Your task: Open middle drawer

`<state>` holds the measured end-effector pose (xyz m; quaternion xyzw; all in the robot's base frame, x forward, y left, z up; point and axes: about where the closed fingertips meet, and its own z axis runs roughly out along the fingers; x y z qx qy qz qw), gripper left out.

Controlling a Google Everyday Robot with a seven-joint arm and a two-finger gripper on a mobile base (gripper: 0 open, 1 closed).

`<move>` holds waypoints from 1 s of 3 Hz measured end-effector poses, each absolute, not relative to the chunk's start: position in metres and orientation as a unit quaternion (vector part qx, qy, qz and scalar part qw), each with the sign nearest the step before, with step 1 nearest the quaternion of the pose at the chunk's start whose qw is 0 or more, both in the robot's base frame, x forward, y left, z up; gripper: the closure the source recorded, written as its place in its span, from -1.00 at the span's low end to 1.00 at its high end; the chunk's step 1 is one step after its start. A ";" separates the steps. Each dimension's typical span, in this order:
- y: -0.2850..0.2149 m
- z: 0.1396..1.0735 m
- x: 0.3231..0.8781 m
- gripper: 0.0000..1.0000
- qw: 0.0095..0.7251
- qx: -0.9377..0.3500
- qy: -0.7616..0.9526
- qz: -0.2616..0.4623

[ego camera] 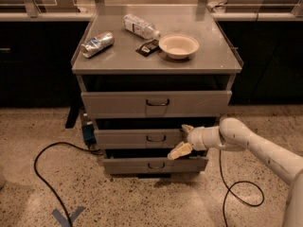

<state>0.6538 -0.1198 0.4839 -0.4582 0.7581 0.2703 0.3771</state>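
The middle drawer (137, 139) is a low grey front with a small dark loop handle (155, 138), between a taller top drawer (118, 104) and the bottom drawer (128, 166). A dark gap shows above its front. My gripper (182, 140) is at the right end of the middle drawer's front, to the right of the handle. It is open: one finger (186, 128) is at the front's upper edge and the other finger (179, 151) is below the front, by the top of the bottom drawer. It holds nothing. The white arm reaches in from the right.
The cabinet top (118, 56) holds a crushed can (97, 44), a plastic bottle (140, 27), a dark packet (147, 47) and a white bowl (178, 46). A black cable (40, 174) lies on the floor at left, another (236, 193) at right. Blue tape (66, 216) marks the floor.
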 end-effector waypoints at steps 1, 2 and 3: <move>-0.111 0.470 0.666 -1.00 0.374 -0.453 0.758 0.283; -0.105 0.453 0.670 -1.00 0.350 -0.455 0.766 0.289; -0.104 0.450 0.670 -1.00 0.339 -0.456 0.771 0.287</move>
